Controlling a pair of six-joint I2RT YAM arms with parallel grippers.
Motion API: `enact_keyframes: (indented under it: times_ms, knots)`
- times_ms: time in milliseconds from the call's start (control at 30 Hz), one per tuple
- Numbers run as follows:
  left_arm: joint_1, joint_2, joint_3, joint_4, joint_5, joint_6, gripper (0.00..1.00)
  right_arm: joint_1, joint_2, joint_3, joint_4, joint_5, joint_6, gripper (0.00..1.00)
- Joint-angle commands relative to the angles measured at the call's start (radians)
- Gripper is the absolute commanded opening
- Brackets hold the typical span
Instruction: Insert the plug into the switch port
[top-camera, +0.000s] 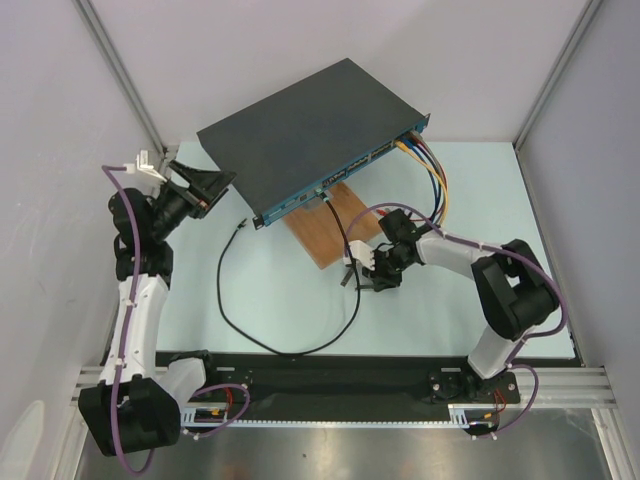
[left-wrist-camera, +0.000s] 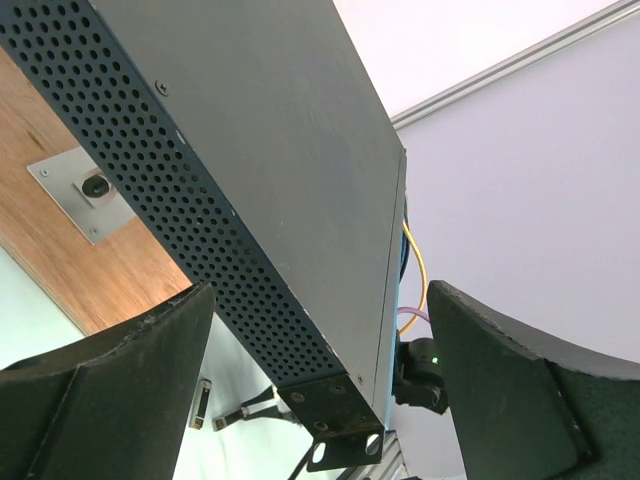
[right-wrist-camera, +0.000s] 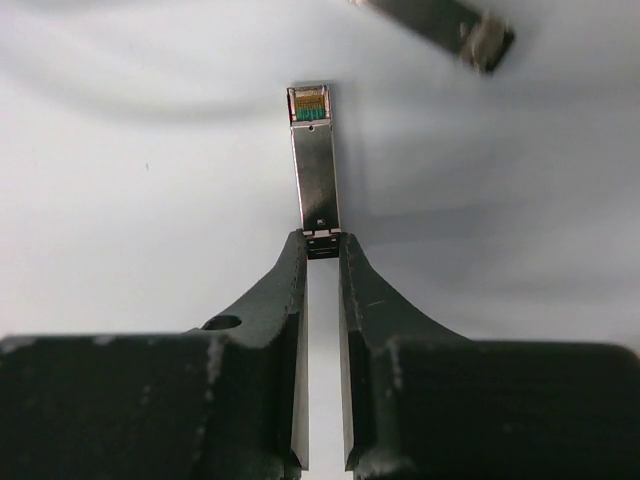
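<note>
The switch (top-camera: 310, 135) is a flat black box lying at an angle at the back, with its teal port face (top-camera: 345, 178) turned to the front right. In the left wrist view its perforated side (left-wrist-camera: 200, 200) fills the middle. My left gripper (top-camera: 205, 187) is open, with its fingers (left-wrist-camera: 110, 400) in the air short of the switch's left side and not gripping it. My right gripper (right-wrist-camera: 322, 245) is shut on the tail end of a small silver plug (right-wrist-camera: 315, 160). It holds the plug above the pale table, in front of the switch (top-camera: 362, 268).
A brown wooden board (top-camera: 325, 228) lies under the switch's front edge. A black cable (top-camera: 240, 305) loops across the table from a port. Coloured cables (top-camera: 432, 170) hang from the right ports. A second silver module (right-wrist-camera: 440, 22) lies just beyond the held plug.
</note>
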Motion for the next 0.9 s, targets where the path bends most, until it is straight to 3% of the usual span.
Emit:
enact_keyframes:
  times_ms: [0,267,600,767,800,833,867]
  knots:
    - [0.009,-0.018,0.047,0.019,0.022,0.015,0.92,-0.031,-0.073,-0.014,-0.074,0.013,0.028,0.0]
    - [0.011,-0.035,0.069,0.015,0.021,0.07,0.92,-0.066,-0.23,-0.015,-0.162,0.002,0.09,0.0]
    - [0.028,0.001,0.338,-0.08,0.068,0.364,0.95,-0.081,-0.509,0.057,-0.33,-0.004,0.277,0.0]
    - [-0.003,-0.032,0.416,-0.106,0.24,0.623,0.92,-0.08,-0.576,0.215,-0.419,-0.084,0.393,0.0]
    - [-0.026,-0.038,0.456,-0.193,0.265,0.698,0.91,-0.081,-0.578,0.239,-0.43,-0.102,0.421,0.0]
    - [-0.099,-0.048,0.48,-0.262,0.286,0.907,0.91,-0.08,-0.575,0.265,-0.43,-0.131,0.448,0.0]
    - [-0.151,-0.07,0.503,-0.45,0.279,1.046,0.91,-0.081,-0.57,0.306,-0.429,-0.148,0.508,0.0]
